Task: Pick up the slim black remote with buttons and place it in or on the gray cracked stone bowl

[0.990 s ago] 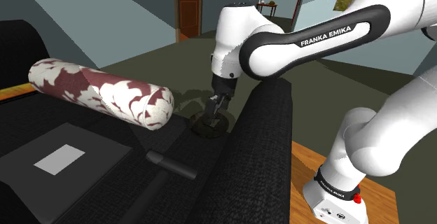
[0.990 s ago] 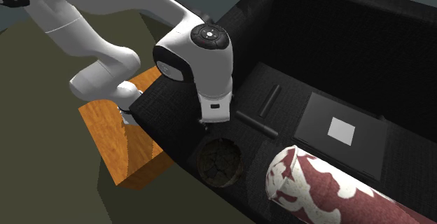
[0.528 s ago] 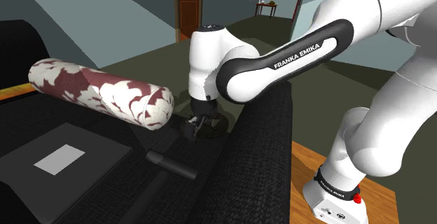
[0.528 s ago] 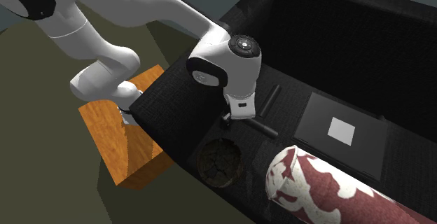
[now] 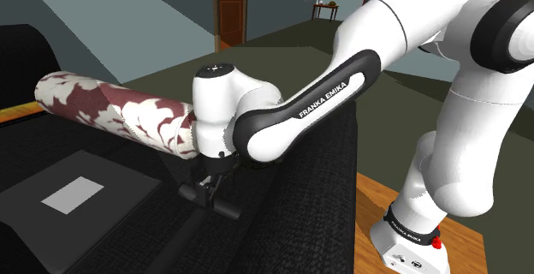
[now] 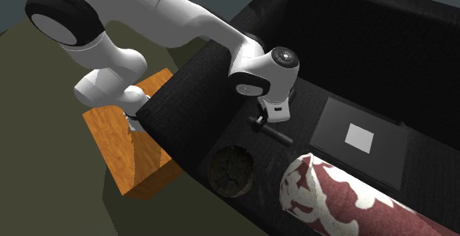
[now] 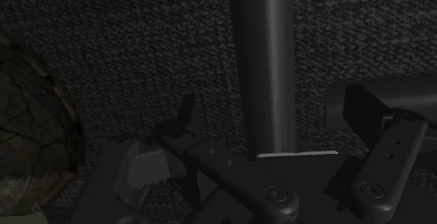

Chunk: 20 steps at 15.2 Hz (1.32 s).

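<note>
Your gripper (image 5: 211, 180) is down close to the sofa (image 6: 192, 116) seat, with its fingers wide apart and holding nothing. The remote (image 7: 262, 75) lies between them, untouched. A dark tube (image 7: 392, 93) lies just outside one finger. The bowl (image 7: 28, 138) sits past the other finger, across bare seat.

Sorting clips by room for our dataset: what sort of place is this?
Probably a living room: a black fabric sofa, a maroon-and-white bolster cushion lying on it, and a wooden door beyond.
</note>
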Tool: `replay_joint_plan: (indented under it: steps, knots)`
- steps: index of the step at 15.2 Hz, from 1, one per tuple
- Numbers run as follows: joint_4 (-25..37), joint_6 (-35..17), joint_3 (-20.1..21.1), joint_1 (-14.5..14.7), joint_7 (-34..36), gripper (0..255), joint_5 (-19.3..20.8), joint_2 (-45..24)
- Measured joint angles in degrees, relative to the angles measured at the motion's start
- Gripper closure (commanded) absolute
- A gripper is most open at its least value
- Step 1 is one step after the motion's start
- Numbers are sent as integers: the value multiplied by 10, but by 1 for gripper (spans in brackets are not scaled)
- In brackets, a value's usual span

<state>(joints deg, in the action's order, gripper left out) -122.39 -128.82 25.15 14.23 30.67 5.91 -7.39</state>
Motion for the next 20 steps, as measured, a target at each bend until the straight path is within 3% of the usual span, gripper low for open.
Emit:
replay_joint_plan:
  steps: [7,13,14,20]
  knots:
    - [-10,-47,-6,5,19,0,2,-26]
    - [-6,-51,-19,17,20,0,-2,-36]
    - [-7,-52,-21,18,20,255,-4,-35]
    - [0,-49,-21,23,23,255,12,-37]
